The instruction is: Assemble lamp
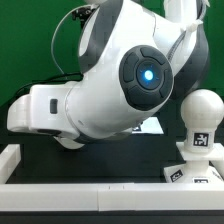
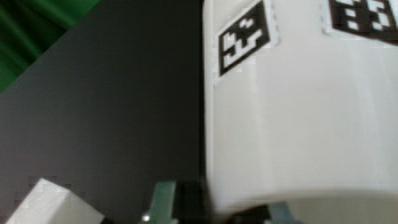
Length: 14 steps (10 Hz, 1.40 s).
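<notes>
Robot arm (image 1: 110, 80) low over the black table (image 1: 100, 160), lamp parts close by.
The shade (image 2: 294, 110) fills the wrist view, touching the gripper (image 2: 214, 205); the fingers pinch it. The bulb (image 1: 203, 108) stands on the base (image 1: 196, 168), beside the arm, near the table's white edge rail (image 1: 80, 195).

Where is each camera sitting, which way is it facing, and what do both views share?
Exterior view: low at the table's edge, looking across it; the arm fills the frame, the bulb on its base stands at the exterior view's right.
Wrist view: on the wrist, close to a tagged white lamp part; gripper fingertips show.
Shared: the black table.
</notes>
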Each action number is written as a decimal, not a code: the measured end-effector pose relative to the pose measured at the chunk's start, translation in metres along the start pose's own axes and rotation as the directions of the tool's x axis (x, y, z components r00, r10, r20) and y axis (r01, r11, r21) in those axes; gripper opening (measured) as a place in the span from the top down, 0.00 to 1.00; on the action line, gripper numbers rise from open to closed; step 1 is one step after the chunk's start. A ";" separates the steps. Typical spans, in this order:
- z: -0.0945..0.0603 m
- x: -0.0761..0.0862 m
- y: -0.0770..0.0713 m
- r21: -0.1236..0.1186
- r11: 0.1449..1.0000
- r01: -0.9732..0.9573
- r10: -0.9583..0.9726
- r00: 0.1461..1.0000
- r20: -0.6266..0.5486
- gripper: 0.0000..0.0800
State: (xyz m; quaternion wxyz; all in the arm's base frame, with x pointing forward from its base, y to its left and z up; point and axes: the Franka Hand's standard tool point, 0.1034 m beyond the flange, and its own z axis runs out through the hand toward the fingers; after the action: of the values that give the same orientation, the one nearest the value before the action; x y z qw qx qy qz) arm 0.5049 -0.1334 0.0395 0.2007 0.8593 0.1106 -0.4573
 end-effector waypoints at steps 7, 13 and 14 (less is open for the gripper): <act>-0.089 0.005 -0.002 -0.042 0.998 0.049 -0.059 0.966 -0.253 0.95; -0.150 -0.048 0.025 0.030 0.998 0.049 -0.024 0.827 -0.562 0.95; -0.170 -0.062 0.028 0.049 0.998 0.041 -0.001 0.774 -0.633 0.95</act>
State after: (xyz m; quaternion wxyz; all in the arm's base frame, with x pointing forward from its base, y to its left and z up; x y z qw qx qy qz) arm 0.6070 -0.0831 0.1829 0.1209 0.9673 0.1674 -0.1472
